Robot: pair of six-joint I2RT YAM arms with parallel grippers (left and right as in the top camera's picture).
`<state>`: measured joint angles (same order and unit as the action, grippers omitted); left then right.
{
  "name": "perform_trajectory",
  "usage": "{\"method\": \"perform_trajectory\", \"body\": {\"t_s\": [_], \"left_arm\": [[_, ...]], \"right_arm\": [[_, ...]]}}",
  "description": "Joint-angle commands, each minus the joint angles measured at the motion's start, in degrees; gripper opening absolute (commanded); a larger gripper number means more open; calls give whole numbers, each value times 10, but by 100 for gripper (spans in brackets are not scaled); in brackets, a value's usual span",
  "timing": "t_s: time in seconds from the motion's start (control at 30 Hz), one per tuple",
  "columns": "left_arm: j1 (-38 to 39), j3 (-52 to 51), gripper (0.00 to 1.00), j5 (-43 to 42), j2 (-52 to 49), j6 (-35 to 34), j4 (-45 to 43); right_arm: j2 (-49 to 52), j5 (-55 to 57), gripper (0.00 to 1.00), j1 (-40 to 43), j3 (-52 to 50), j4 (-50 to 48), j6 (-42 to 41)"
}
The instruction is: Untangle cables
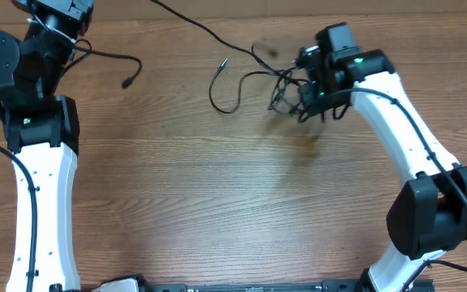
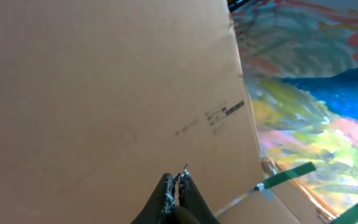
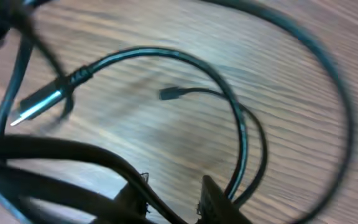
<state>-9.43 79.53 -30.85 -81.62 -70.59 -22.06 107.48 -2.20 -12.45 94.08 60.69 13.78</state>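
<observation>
The cables form a small black tangle (image 1: 284,91) at the back right of the wooden table (image 1: 217,186). One strand loops left from it (image 1: 215,96) and ends in a small plug (image 1: 224,62). Another strand (image 1: 132,66) lies near the left arm. My right gripper (image 1: 305,104) hangs over the tangle. In its wrist view the gripper (image 3: 174,190) is open, and a blurred black strand (image 3: 73,152) crosses its left finger and runs into the gap. A silver plug (image 3: 39,104) and a small black plug (image 3: 168,93) lie beyond. My left gripper (image 2: 179,180) is shut and lifted away from the table.
The left wrist view shows only a brown cardboard face (image 2: 104,87), a colourful painted surface (image 2: 316,93) and green tape (image 2: 291,174). A long thin black cord (image 1: 186,22) runs up from the tangle towards my raised left gripper. The white arm links stand along both sides.
</observation>
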Motion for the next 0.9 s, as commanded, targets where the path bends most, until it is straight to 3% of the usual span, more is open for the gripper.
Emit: {"method": "perform_trajectory", "body": {"t_s": [0.0, 0.23, 0.3, 0.53, 0.67, 0.73, 0.87], "left_arm": [[-15, 10, 4, 6, 13, 30, 10], [-26, 10, 4, 6, 18, 29, 8], [-40, 10, 4, 1, 26, 30, 9], [-64, 10, 4, -17, 34, 42, 22], [-67, 10, 4, -18, 34, 49, 21], [-66, 10, 4, -21, 34, 91, 28], [-66, 11, 4, -2, 35, 160, 47]], "right_arm": [[0, 15, 31, 59, -4, -3, -5], [0, 35, 40, 135, -4, -10, -5], [0, 43, 50, 170, -4, -23, -5], [0, 39, 64, 263, -4, -53, -113], [0, -78, 71, 272, -4, -33, -131], [0, -211, 77, 263, -4, -25, -112], [0, -265, 79, 228, -4, -38, -112]]}}
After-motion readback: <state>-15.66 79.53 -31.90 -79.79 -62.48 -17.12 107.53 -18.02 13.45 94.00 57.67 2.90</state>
